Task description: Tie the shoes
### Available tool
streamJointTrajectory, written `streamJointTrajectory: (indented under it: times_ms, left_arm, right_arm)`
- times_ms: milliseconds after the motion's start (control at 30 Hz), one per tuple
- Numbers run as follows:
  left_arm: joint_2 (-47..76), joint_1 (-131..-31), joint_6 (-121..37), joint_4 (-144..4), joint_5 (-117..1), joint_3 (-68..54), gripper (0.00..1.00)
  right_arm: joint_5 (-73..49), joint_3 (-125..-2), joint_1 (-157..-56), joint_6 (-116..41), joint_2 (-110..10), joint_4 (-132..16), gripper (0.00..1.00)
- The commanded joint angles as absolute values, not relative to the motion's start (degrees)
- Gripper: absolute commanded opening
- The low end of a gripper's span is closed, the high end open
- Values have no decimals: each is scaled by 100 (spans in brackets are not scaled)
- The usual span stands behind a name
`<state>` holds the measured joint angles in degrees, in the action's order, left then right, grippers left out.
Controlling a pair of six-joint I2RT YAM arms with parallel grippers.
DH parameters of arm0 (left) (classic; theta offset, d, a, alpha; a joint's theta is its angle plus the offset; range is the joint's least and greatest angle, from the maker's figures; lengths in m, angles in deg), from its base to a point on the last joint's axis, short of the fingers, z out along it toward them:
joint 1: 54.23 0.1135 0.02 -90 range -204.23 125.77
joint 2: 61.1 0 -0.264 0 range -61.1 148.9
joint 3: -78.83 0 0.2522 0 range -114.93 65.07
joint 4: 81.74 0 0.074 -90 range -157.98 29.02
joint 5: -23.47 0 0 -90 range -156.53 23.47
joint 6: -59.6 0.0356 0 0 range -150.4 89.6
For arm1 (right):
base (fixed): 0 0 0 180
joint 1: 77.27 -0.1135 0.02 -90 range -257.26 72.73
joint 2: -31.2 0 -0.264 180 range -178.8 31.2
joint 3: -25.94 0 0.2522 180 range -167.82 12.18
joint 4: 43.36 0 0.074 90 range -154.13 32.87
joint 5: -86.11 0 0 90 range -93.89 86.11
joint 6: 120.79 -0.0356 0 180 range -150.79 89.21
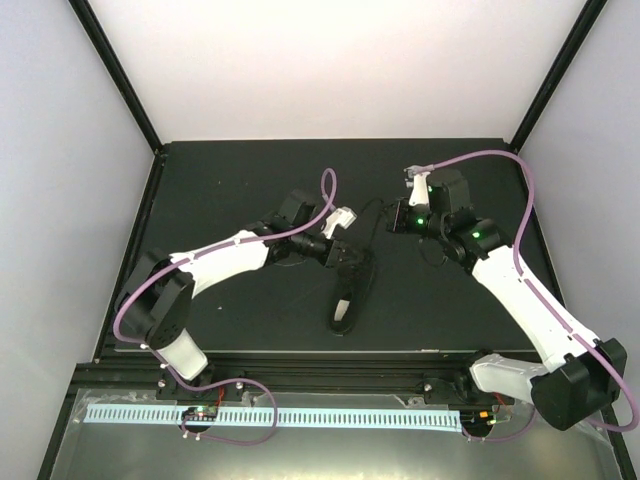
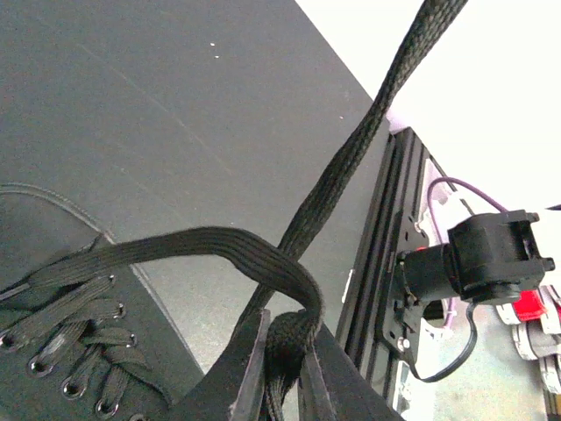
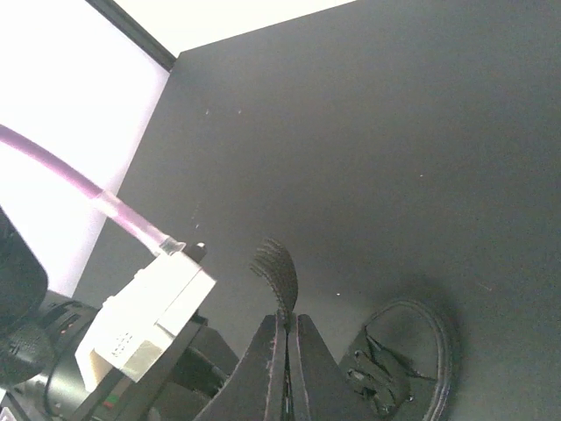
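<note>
Across the middle of the black counter point(image 1: 250, 180) both arms reach inward from the near edge. The left arm point(image 1: 215, 260) runs low and nearly flat, forearm angled right and away, wrist bent over the shoe's far end. The right arm point(image 1: 525, 295) climbs leftward and away from its base, wrist turned left so its gripper faces the other arm. A purple cable point(image 1: 500, 155) arcs over it. The shoe point(image 1: 352, 295) lies between them near the counter's middle, opening up, its length running near to far. The left gripper point(image 2: 285, 355) sits just above the shoe, jaws pinched narrow on a flat black lace point(image 2: 219, 250) that bends in a loop from the eyelets into the fingers. A second strand point(image 2: 351, 167) crosses that loop and rises taut toward the upper right. The right gripper point(image 3: 286, 329) hangs to the shoe's right and farther back, apart from it. Its jaws are pressed together on the lace tip point(image 3: 277, 267), whose frayed end sticks up past the fingertips
</note>
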<state>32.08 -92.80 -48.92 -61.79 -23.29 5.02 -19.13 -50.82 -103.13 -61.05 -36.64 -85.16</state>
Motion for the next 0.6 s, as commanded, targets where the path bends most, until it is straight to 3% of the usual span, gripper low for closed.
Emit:
streamJointTrajectory:
  times_ms: [0, 567]
  left_arm:
    - [3411, -9234, -4639, -6384, -1724, 161, 12]
    - [3803, -9237, -4373, -6074, -2166, -284, 21]
  right_arm:
    - [-2104, -5267, -10352, -5987, -3714, -8319, 2]
    - [-2276, -5310, -10441, -5971, -3813, -8270, 2]
